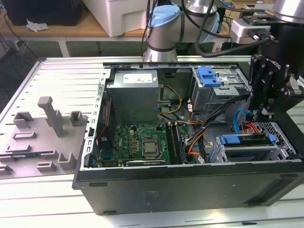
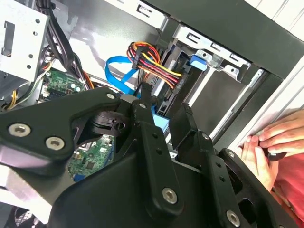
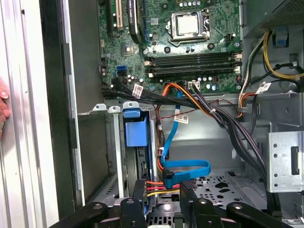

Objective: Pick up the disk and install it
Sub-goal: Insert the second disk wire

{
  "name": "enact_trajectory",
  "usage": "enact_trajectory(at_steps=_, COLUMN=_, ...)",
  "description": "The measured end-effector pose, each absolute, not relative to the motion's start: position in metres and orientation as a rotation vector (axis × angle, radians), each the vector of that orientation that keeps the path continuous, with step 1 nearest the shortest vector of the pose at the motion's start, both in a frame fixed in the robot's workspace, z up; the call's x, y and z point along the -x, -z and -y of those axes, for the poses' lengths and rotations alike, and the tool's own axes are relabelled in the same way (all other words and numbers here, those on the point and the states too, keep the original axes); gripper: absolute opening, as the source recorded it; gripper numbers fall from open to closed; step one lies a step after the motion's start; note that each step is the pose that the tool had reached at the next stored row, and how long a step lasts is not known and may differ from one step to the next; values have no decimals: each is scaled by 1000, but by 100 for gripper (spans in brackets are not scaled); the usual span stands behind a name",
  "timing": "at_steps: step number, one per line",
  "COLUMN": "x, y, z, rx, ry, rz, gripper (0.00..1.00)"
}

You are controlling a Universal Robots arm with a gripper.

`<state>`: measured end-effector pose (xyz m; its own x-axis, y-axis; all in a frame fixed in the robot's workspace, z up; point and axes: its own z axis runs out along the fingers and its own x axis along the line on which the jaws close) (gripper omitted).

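Note:
The disk (image 1: 242, 139) sits on edge in the drive bay at the case's front corner, on the exterior view's right. Its blue carrier (image 3: 135, 129) faces up. My black gripper (image 1: 265, 113) hangs just above the disk's cabled end. In the first wrist view the gripper (image 3: 164, 190) is open; one finger (image 3: 139, 192) is over the disk's end and the other finger (image 3: 189, 192) is beside it. Red and yellow power wires (image 3: 159, 186) run between them. In the second wrist view the gripper (image 2: 164, 116) frames a blue piece, with the carrier's blue end (image 2: 198, 61) beyond.
The open computer case (image 1: 190, 190) holds a green motherboard (image 1: 142, 142), a grey power supply box (image 1: 133, 97) and a blue latch on a metal cage (image 1: 209, 76). A blue data cable (image 3: 187, 166) loops beside the bay. A person's hands are beyond the case edge.

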<state>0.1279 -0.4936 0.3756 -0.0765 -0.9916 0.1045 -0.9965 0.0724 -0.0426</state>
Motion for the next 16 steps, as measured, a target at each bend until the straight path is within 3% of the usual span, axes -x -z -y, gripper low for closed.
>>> enact_trajectory(at_steps=16, x=-128, y=-373, z=483, rx=-2032, ry=-111, rz=2285, gripper=43)
